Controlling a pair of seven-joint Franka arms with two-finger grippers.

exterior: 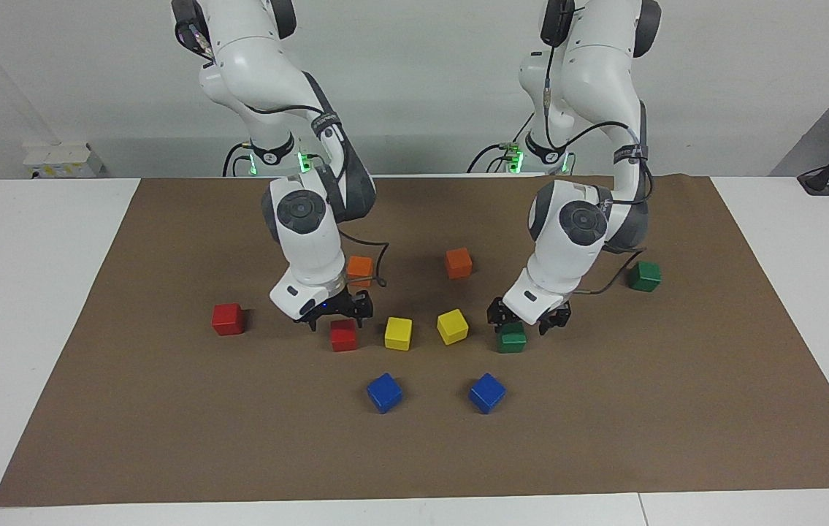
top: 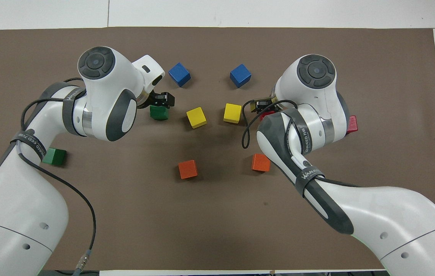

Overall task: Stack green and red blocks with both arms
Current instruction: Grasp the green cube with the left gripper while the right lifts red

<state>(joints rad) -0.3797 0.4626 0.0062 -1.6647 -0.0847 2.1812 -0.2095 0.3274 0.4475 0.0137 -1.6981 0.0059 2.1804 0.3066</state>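
Two red and two green blocks lie on the brown mat. My left gripper [exterior: 524, 320] [top: 160, 100] is open and hangs low right over one green block [exterior: 511, 339] [top: 159, 112], a finger on each side of its top. My right gripper [exterior: 336, 315] [top: 259, 105] is open just above one red block [exterior: 343, 335] [top: 266, 114], which its wrist mostly covers in the overhead view. The other green block [exterior: 645, 276] [top: 54, 156] sits toward the left arm's end. The other red block [exterior: 228, 319] [top: 352, 124] sits toward the right arm's end.
Two yellow blocks [exterior: 398, 333] [exterior: 452, 326] lie between the red and green blocks under the grippers. Two orange blocks [exterior: 359, 269] [exterior: 459, 263] lie nearer the robots, and two blue blocks [exterior: 384, 392] [exterior: 487, 392] farther out. The brown mat [exterior: 166, 409] covers most of the white table.
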